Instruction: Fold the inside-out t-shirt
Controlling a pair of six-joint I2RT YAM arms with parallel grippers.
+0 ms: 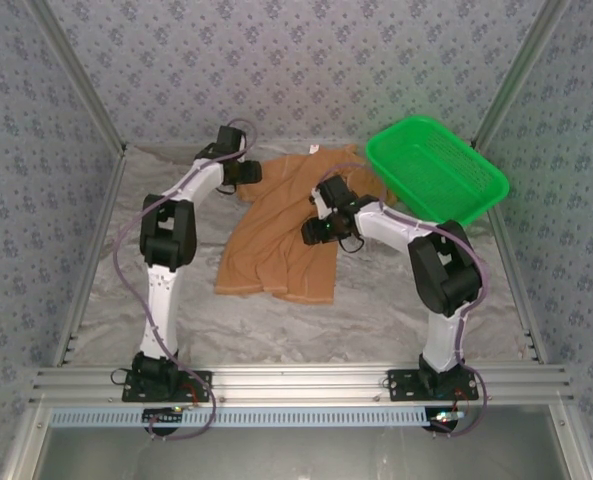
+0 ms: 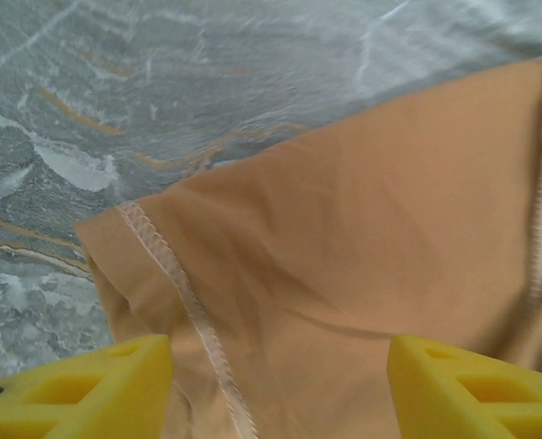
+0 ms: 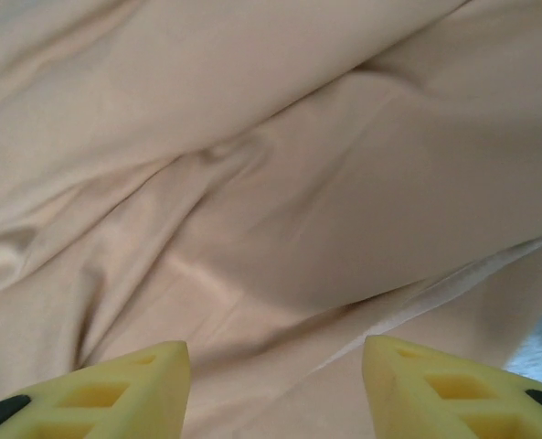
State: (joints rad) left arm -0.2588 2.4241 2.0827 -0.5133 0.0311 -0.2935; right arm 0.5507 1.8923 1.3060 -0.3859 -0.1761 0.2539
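Left gripper [image 2: 275, 357]: I've got the jaws wide over a stitched hem corner, holding nothing.
Right gripper [image 3: 272, 357]: wide too, just above wrinkled cloth.
T-shirt [image 1: 276, 250]: spread mid table [image 1: 376, 310], near the green basket [image 1: 436, 170].

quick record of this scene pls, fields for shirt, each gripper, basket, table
t-shirt: orange-tan, lying wrinkled on the table, not neatly folded
left gripper: open, above the shirt's far left edge, next to a stitched hem, nothing pinched
right gripper: open, above the middle of the shirt, cloth creased beneath it, nothing pinched
basket: green mesh, far right of the table, close to the shirt
table: grey marbled surface, bare around the near side of the shirt
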